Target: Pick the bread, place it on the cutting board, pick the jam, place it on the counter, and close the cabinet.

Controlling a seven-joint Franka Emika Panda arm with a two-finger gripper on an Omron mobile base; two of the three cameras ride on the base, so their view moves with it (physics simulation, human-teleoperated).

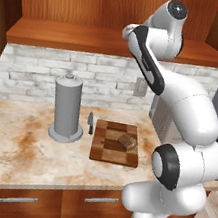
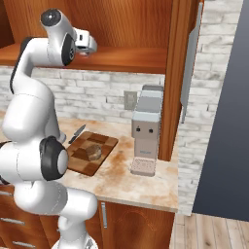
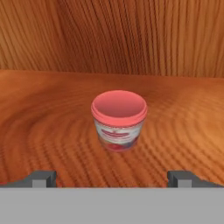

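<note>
1. Closest to you in the hand view, the gripper (image 3: pixel 112 178) has its two dark finger tips (image 3: pixel 43 178) spread wide at the bottom corners, with nothing between them.
2. Just beyond the tips, the jam (image 3: pixel 119 120) stands upright on the wooden shelf floor of the cabinet (image 3: pixel 52 127), centred between the fingers but apart from both. You see its red lid from above and the pale band round its side.
3. Behind the jam rises the cabinet's grained back wall.
4. From the base cameras, take the cutting board (image 1: pixel 109 146) as your landmark. It lies flat on the counter (image 1: pixel 19 141), with the bread (image 1: pixel 127 143) resting on its right half, touching the checkered wood.
5. Just to the left of the board lies a small dark knife (image 1: pixel 91 122), close to the board's edge.
6. Further left of the board stands a tall grey cylinder on a round base (image 1: pixel 68 109), upright.
7. To the right of the board, in the right base view, a grey boxy appliance (image 2: pixel 146 131) stands against the brick wall, near but apart from the board.
8. Above and behind the board, the arm reaches up to the cabinet's open shelf; its door (image 2: pixel 190 63) stands swung out at the right, edge-on to you, with its silver handle showing.
</note>
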